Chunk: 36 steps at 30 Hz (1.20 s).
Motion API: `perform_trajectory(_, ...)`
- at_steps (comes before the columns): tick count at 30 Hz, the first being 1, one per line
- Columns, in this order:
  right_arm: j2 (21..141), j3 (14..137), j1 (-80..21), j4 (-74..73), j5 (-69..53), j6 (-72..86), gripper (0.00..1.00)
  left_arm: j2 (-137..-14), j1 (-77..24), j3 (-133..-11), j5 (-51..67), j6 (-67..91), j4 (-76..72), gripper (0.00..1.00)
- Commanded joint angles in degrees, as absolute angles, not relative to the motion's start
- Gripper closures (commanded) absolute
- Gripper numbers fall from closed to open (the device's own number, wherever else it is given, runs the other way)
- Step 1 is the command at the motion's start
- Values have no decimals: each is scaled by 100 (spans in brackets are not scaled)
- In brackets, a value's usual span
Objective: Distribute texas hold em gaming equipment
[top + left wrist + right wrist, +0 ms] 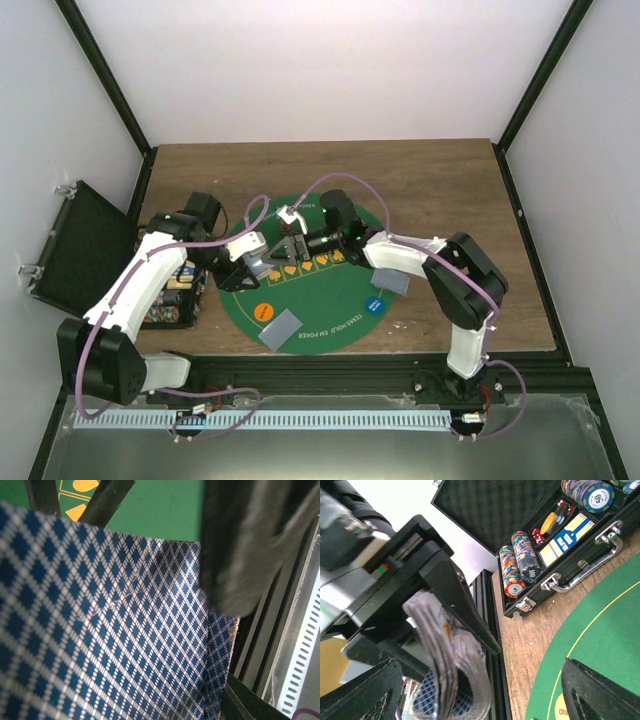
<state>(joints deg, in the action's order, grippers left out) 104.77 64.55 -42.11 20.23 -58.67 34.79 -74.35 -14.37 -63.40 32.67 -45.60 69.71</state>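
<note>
My left gripper (250, 262) is shut on a bent stack of playing cards (451, 675) over the left part of the round green mat (330, 325). Their blue-and-white diamond backs (100, 630) fill the left wrist view. My right gripper (300, 244) is open right beside that stack, with its fingers (600, 695) spread wide and the stack's lower end between them. A grey-backed card pile (281, 328) lies at the mat's front and another (393, 280) at its right. An orange disc (264, 310) and a blue disc (376, 305) lie on the mat.
An open black case (85, 250) stands at the left table edge, its tray (172, 292) holding chip stacks (519, 565), red dice and a boxed deck (565, 540). The case's metal handle (580, 567) faces the mat. Black frame rails run along the near edge.
</note>
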Motion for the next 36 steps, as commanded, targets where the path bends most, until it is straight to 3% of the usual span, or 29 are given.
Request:
perform_trajectory(1, 10739, 6890, -4339, 2208, -6019, 3589, 14, -7420, -1469, -6513, 3453, -4593, 6940, 55)
perform_trajectory(4, 10916, 7041, -4441, 2168, -6068, 3587, 21, -7435, -1474, -6529, 3434, -4576, 6912, 55)
perform_trajectory(9, 11118, 7164, -4476, 2464, -6299, 4012, 46, -7426, -1478, -6509, 3357, -4637, 6882, 55)
perform_trajectory(15, 11183, 7250, -4499, 2094, -6318, 4219, 65, -7476, -1495, -6489, 2911, -4642, 6619, 55)
perform_trajectory(22, 11137, 7178, -4518, 2202, -6475, 4389, 99, -7526, -1536, -6454, 2554, -4587, 6096, 52)
perform_trajectory(24, 11116, 7175, -4518, 2242, -6481, 4401, 99, -7548, -1546, -6448, 2502, -4608, 6027, 47)
perform_trajectory(28, 11095, 7168, -4518, 2298, -6478, 4412, 99, -7542, -1556, -6394, 2500, -4693, 5881, 26)
perform_trajectory(30, 11082, 7157, -4518, 2304, -6471, 4412, 99, -7541, -1564, -6362, 2430, -4718, 5768, 21)
perform_trajectory(33, 11045, 7122, -4514, 2256, -6427, 4355, 99, -7550, -1560, -6334, 2177, -4650, 5569, 22)
perform_trajectory(36, 11007, 7099, -4518, 2224, -6415, 4338, 99, -7574, -1565, -6309, 2198, -4614, 5489, 32)
